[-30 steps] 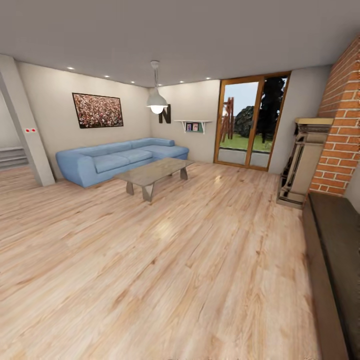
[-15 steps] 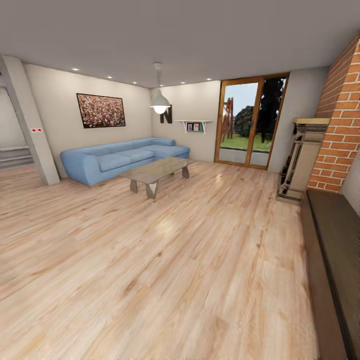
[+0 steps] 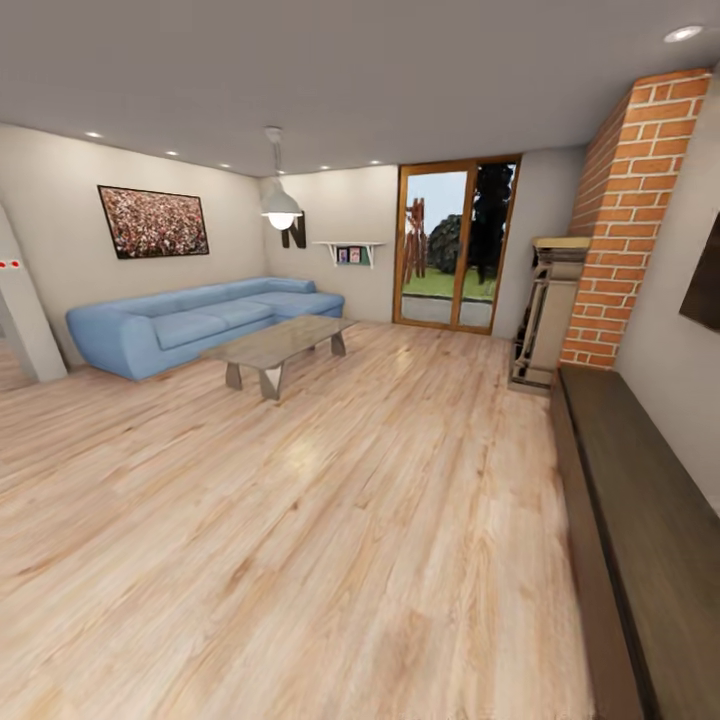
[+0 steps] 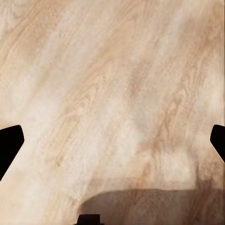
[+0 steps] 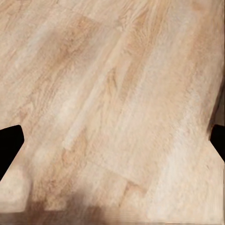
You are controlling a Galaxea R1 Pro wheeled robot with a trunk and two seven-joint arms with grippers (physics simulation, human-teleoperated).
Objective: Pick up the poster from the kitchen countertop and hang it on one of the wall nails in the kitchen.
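The robot stands in a living room, not the kitchen: a blue sofa (image 3: 200,322), a low coffee table (image 3: 278,345), a wide red-speckled painting (image 3: 153,221), a brick chimney (image 3: 625,215) and a glazed garden door (image 3: 455,245). No poster, countertop or nail is in sight here.

Both wrist cameras look down at the pale wood floor (image 3: 330,520). The left gripper (image 4: 112,147) and the right gripper (image 5: 112,143) have their fingertips spread wide, holding nothing.

I would expect a framed poster to be light, stiff and flat, best pinched at an edge.

The only legible writing is a dark letter "N" (image 3: 293,233) on the far wall.
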